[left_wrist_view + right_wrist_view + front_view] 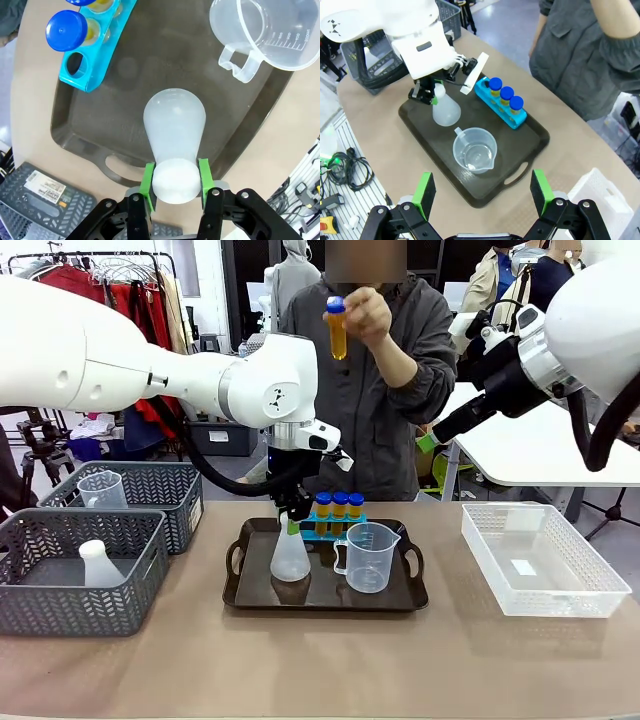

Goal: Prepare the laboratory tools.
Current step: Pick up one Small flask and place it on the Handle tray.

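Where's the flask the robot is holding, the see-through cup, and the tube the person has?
conical flask (174,120), left wrist view, on its wide body.
measuring cup (368,558), front view, on its side wall.
tube (338,332), front view, on its yellow middle.

On the black tray (240,592), the left gripper (175,182) clamped on the flask (290,558), the measuring cup (368,556) just beside it and the blue rack (330,530) of tubes (340,504) behind crowd the middle, leaving bare tray along the near edge.

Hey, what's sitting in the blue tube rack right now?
The blue tube rack holds three blue-capped tubes; one end hole is empty. Their lower ends are hidden inside the rack.
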`<act>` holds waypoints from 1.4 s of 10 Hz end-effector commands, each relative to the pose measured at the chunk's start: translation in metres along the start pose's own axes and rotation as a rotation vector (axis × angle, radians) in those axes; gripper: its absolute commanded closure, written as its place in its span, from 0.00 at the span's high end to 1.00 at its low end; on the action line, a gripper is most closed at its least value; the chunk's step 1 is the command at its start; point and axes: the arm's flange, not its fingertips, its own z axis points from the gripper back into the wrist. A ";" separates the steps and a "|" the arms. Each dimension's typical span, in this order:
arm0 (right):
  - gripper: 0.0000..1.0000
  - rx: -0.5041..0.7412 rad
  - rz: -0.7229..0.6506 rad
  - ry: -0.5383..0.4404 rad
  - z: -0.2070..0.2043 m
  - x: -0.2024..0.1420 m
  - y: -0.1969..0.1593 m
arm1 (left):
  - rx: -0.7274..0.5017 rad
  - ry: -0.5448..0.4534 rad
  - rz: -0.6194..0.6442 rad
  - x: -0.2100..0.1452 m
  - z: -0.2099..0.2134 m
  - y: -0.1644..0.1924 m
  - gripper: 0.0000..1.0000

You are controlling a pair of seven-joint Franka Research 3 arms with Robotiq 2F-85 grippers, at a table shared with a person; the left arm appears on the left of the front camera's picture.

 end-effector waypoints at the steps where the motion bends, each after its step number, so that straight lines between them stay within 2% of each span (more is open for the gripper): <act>1: 1.00 0.009 -0.007 -0.007 0.000 0.001 0.000 | -0.023 -0.006 0.004 -0.007 0.000 0.000 0.44; 4: 1.00 0.009 -0.007 -0.007 0.000 0.001 0.000 | -0.025 0.001 0.006 -0.008 0.001 0.000 1.00; 10: 1.00 0.009 -0.007 -0.007 0.000 0.001 0.000 | -0.015 0.003 0.017 -0.011 0.010 -0.003 1.00; 12: 1.00 0.009 -0.007 -0.007 0.000 0.001 0.000 | -0.054 0.046 -0.019 -0.012 0.016 -0.005 1.00; 14: 1.00 0.009 -0.007 -0.007 0.000 0.001 0.000 | -0.006 0.007 0.004 -0.003 0.008 -0.002 1.00</act>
